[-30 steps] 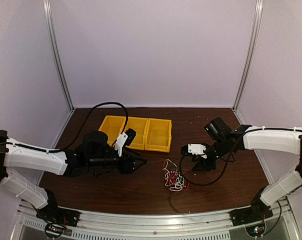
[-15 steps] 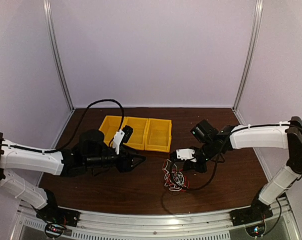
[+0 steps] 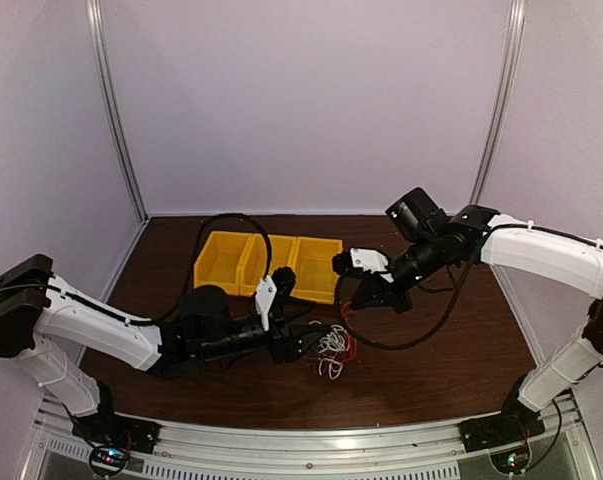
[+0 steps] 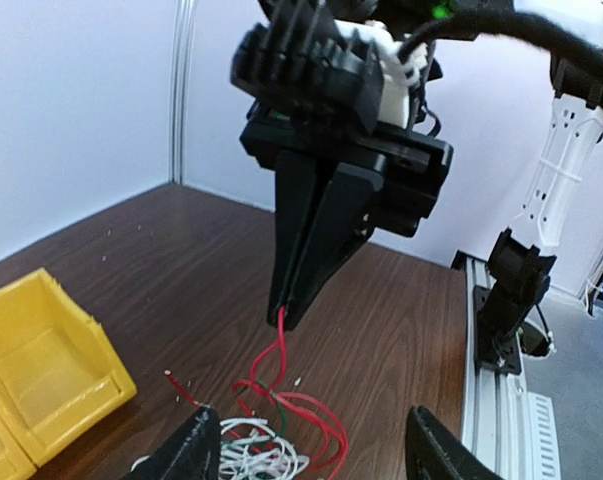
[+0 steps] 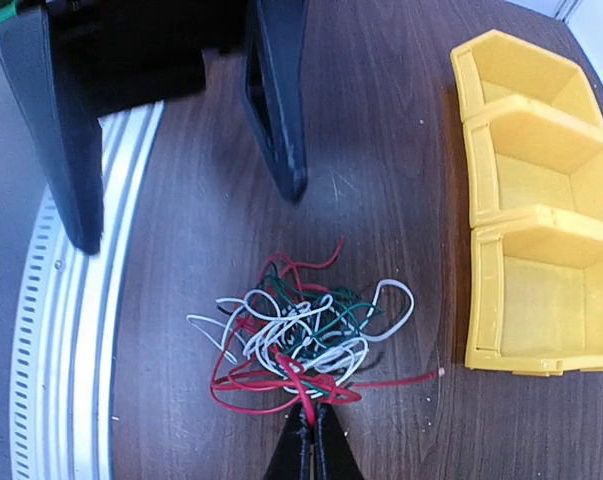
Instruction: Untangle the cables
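1. Thin red curly wire (image 5: 256,385): loops along the edge of the tangle, with one strand rising to the right end effector (image 4: 286,318), whose closed tips pinch it.
2. Thin white curly wire (image 5: 281,335): coils through the middle of the heap on the dark wooden surface (image 5: 381,150).
3. Thin dark green-black curly wire (image 5: 333,305): threaded among the other two, all three tangled together.

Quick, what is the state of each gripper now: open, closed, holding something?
Left gripper: open, holding nothing.
Right gripper: closed on the red cable.
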